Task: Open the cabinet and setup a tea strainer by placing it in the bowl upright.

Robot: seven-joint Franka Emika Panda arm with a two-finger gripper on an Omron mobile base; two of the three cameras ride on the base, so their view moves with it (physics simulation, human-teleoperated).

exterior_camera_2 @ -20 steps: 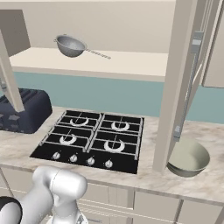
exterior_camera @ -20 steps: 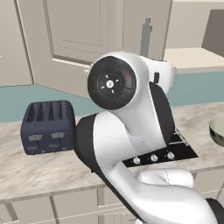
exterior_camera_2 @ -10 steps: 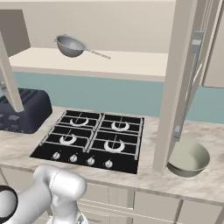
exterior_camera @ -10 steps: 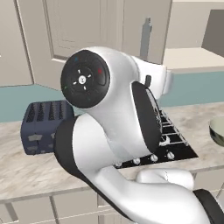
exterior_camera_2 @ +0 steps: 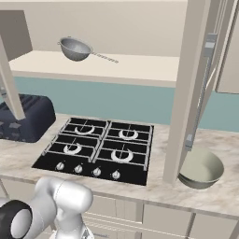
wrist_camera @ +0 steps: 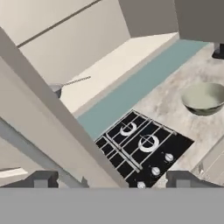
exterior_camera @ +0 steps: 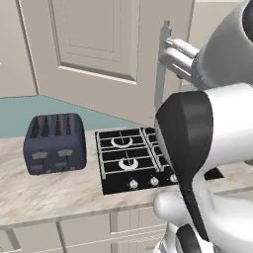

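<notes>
The cabinet [exterior_camera_2: 116, 28] stands open, its right door [exterior_camera_2: 190, 93] edge-on with the silver bar handle [exterior_camera_2: 205, 79] on it. On the shelf lies the tea strainer [exterior_camera_2: 76, 48], its wire handle pointing right. The grey-olive bowl [exterior_camera_2: 201, 168] sits on the counter right of the stove. In the hand view my gripper [wrist_camera: 113, 179] is open, fingertips [wrist_camera: 41, 179] wide apart. The door's edge [wrist_camera: 65, 131] and its bar handle [wrist_camera: 30, 151] run up between them, touching neither. Beyond the door, part of the strainer [wrist_camera: 57, 90] and the bowl [wrist_camera: 203, 98] show.
A black four-burner stove [exterior_camera_2: 98, 149] lies in the counter, with a dark blue toaster [exterior_camera: 54, 143] to its left. The left cabinet door [exterior_camera: 99, 44] hangs open above the toaster. My arm's white links [exterior_camera: 212, 148] crowd the right of the left base view.
The arm has swung from the middle of the left base view to its right side, uncovering toaster and stove. The jaws have gone from shut to open. Strainer and bowl have not moved.
</notes>
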